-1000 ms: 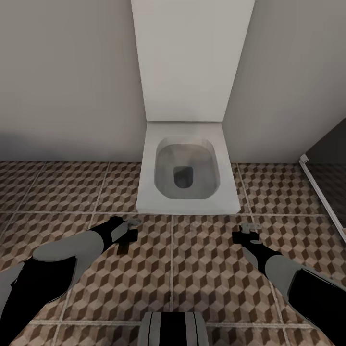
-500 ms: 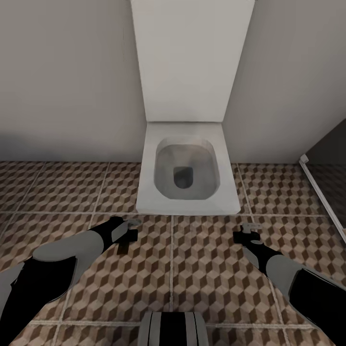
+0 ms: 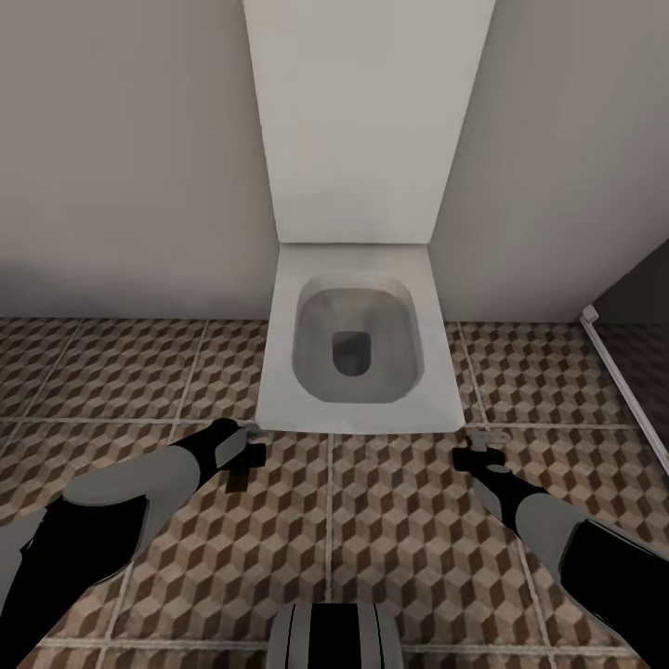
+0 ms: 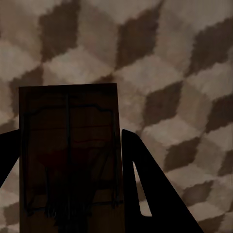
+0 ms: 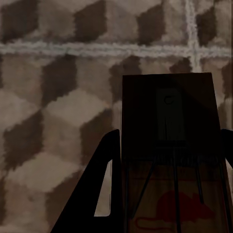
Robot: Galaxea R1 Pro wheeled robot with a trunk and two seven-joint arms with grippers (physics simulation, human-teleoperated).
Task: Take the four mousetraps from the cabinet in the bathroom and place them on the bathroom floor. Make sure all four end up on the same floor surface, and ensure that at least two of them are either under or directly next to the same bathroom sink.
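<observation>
Gripping mousetrap – left pincer | right pincer clamps second mousetrap

Two mousetraps, one per gripper, the other; one toilet; two arms.

toilet on floor, against wall

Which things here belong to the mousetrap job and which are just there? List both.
Job:
- mousetrap clamped between the left gripper fingers
- mousetrap clamped between the right gripper fingers
- bathroom floor, cube-pattern tiles

Just there:
- toilet, lid up, straight ahead
- wall behind it
</observation>
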